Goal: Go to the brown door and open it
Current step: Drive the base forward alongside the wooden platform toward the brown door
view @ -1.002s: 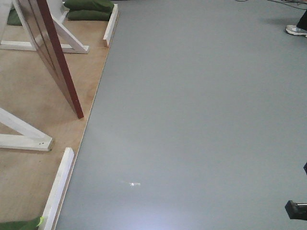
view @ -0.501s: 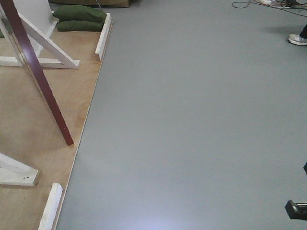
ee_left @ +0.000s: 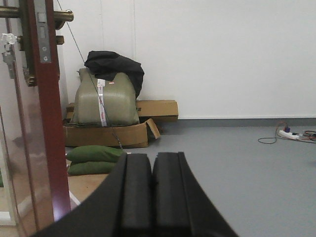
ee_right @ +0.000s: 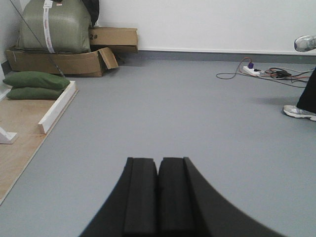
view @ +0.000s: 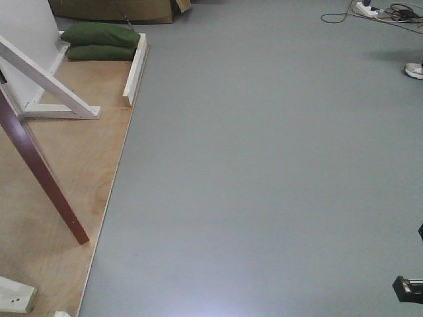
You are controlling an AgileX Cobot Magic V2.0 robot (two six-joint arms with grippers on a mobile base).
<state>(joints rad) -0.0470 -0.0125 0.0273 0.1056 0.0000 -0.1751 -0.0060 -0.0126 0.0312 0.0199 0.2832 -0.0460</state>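
Observation:
The brown door [view: 41, 173] stands ajar on the left; the front view shows only its narrow reddish-brown edge, slanting down to the plywood floor panel [view: 59, 165]. In the left wrist view the door's edge [ee_left: 49, 123] rises at the left, with a metal latch plate and a brass lever handle [ee_left: 61, 16] at the top. My left gripper [ee_left: 153, 160] is shut and empty, low and to the right of the door edge, apart from it. My right gripper [ee_right: 158, 163] is shut and empty over the grey floor.
White wooden braces [view: 49, 86] and green sandbags [view: 99, 41] sit on the plywood. Cardboard boxes [ee_left: 106, 134] with a large olive bundle [ee_left: 106, 98] stand by the white wall. A power strip with cables [ee_right: 259, 71] and a person's shoe [ee_right: 298, 112] are at the right.
The view has advanced over the grey floor: the door edge, braces and sandbags have slid down and left in the front view. Both grippers stay shut.

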